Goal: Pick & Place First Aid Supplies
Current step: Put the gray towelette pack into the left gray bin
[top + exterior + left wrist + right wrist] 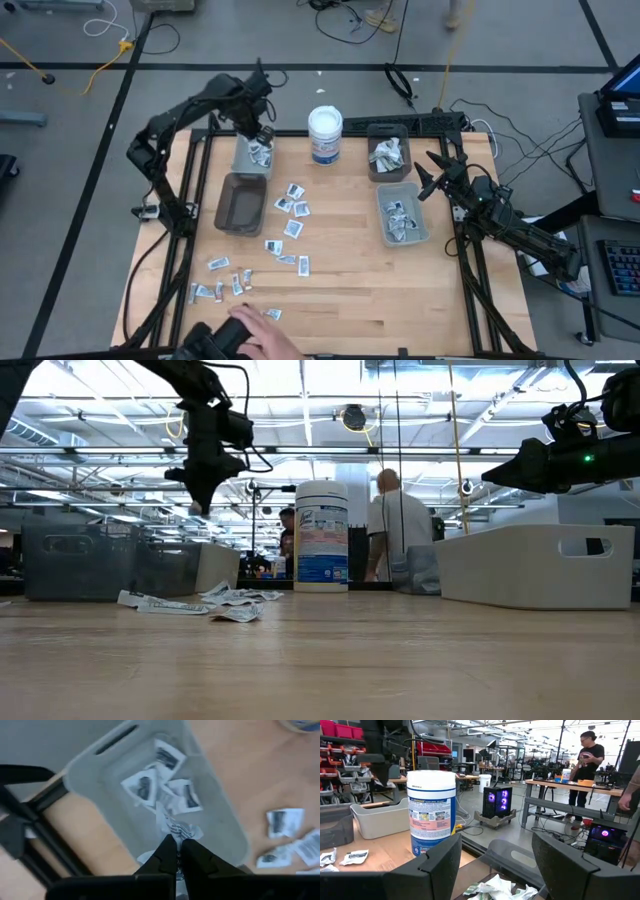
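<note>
High view: flat white packets with dark print lie scattered over the pale wood table, more toward seven o'clock near a person's hand. The left gripper hangs over a frosted plastic bin at eleven o'clock, which already holds several packets; its fingers are pinched together on a crinkled packet — the print too blurred to read. A dark bin sits just below. The right gripper, fingers spread and empty, hovers at two o'clock just right of two bins of packets. The white round tub carries a blue label — its writing stays illegible.
</note>
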